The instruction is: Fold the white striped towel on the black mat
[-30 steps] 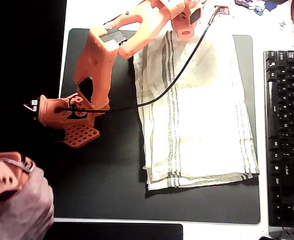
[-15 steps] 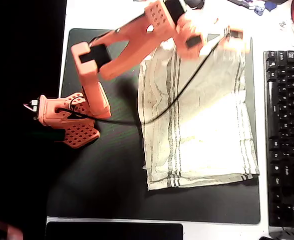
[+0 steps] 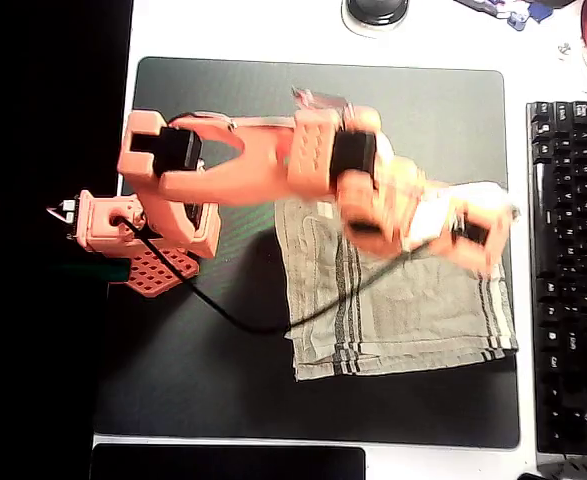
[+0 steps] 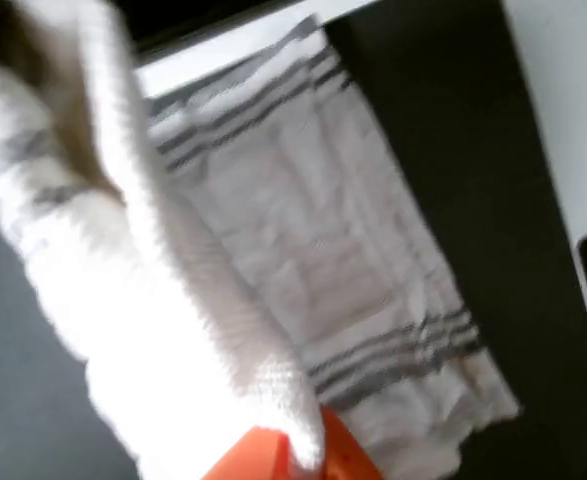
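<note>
The white striped towel is seen on the black mat in the overhead view, lying on the mat's right half with its lower striped edge near the mat's bottom border. Its upper part is lifted off the mat and drawn down over the rest, so that bare mat is exposed above it. The orange arm is stretched from its base at the mat's left edge across to the towel, and the gripper is blurred above the towel's upper right part, close to the mat's right edge. A black cable is trailed from the base over the mat to the gripper. A black keyboard is placed just beside the mat's right edge.

In the wrist view, a thick bunch of white cloth is seen raised close to the camera, with an orange fingertip pressed against it; the gripper is closed on the towel. Beneath it the flat striped part is spread on the mat.
</note>
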{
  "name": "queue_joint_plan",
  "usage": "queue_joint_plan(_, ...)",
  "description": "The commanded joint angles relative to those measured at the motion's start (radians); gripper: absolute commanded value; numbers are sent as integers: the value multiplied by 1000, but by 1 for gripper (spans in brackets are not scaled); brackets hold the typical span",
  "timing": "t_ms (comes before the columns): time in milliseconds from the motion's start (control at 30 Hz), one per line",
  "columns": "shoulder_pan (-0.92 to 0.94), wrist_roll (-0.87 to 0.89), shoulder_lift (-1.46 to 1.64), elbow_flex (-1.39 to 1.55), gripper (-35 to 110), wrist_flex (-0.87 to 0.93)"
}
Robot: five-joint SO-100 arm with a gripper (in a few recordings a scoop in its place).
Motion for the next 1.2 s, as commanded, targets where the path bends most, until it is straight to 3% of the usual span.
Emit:
queue_joint_plan(0, 81, -75, -6, 78, 0, -114)
queue_joint_plan(367, 204, -239, -127, 252, 0, -449)
queue_joint_plan(500, 219, -282, -135, 282, 14, -514)
queue_joint_plan(833, 178, -255, 110, 305, 14, -318)
queue_joint_plan(1167, 29, -152, 433, 518, 12, -141)
